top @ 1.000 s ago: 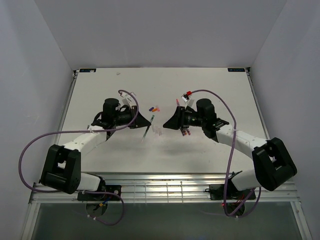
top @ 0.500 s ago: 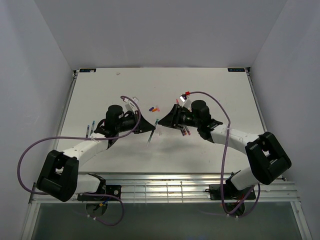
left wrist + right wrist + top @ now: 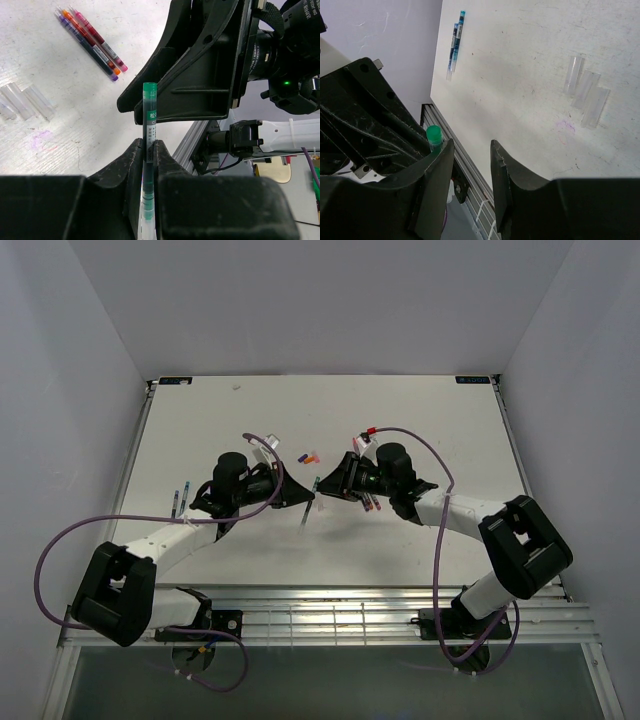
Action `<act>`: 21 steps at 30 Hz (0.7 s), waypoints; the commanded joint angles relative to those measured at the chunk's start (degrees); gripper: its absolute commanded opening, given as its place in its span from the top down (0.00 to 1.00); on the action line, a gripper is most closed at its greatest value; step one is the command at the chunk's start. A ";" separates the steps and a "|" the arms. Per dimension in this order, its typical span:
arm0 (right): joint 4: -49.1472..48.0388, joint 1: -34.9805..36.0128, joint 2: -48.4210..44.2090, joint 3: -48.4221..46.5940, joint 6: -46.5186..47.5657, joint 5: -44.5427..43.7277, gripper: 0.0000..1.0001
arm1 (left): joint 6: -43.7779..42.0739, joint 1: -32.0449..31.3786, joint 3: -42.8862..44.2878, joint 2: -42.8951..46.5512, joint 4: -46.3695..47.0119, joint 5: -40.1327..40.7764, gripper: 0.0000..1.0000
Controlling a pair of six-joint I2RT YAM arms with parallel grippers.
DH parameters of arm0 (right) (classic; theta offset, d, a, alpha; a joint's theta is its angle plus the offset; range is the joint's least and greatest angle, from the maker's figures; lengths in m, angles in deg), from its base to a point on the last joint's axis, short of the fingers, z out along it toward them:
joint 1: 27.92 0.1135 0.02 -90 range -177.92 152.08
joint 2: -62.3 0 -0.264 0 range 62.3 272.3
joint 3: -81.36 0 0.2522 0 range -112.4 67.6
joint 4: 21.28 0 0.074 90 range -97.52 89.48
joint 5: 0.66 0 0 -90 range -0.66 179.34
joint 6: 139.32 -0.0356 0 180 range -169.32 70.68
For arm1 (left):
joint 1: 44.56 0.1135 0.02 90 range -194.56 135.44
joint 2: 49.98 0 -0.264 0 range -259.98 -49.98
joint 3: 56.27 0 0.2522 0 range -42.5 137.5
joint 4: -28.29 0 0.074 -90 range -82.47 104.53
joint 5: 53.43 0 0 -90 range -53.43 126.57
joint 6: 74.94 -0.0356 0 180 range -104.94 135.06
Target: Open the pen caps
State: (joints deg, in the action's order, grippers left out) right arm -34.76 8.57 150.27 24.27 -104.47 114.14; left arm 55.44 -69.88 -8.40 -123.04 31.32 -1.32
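The left gripper (image 3: 149, 147) is clenched on a pen (image 3: 149, 127), pinching the barrel a little below its green cap (image 3: 149, 90), so the capped end sticks out past the fingertips toward the right gripper (image 3: 472, 150). In the top view the two grippers meet tip to tip above the middle of the worktop (image 3: 420, 410), the left gripper (image 3: 300, 498) just beside the right gripper (image 3: 325, 483). The right gripper is released, with its jaws apart and nothing between them. In its own wrist view the cap (image 3: 434, 134) sits just outside one finger (image 3: 437, 165), not in the gap. Three clear caps (image 3: 30, 100) lie on the worktop below and to one side of the left gripper, and a few pens (image 3: 92, 42) lie farther out beyond them. Two blue pens (image 3: 455, 42) lie well beyond the right gripper's tips. Some coloured caps (image 3: 309, 456) lie on the worktop just behind both grippers.
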 commanded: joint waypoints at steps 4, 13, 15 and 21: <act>-3.69 0.42 -3.67 1.14 -0.30 -2.29 0.60 | 0.05 -0.43 -0.97 1.34 1.40 1.24 1.00; -3.69 0.60 -5.17 2.29 -0.30 -2.30 0.61 | 0.66 -0.43 -1.32 0.55 1.57 2.56 1.00; -4.04 0.69 -4.65 1.76 -0.39 -1.86 0.61 | 0.84 -0.52 -1.32 0.46 1.66 2.38 1.00; -6.15 1.30 -1.48 0.53 -1.71 -1.16 0.62 | 1.02 -0.87 -1.41 1.34 1.92 2.21 1.00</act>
State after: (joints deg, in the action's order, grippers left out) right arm -37.32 9.34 147.32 26.41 -105.02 112.26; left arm 56.42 -70.30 -9.58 -123.09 31.74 0.80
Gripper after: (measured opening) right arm 0.383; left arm 0.218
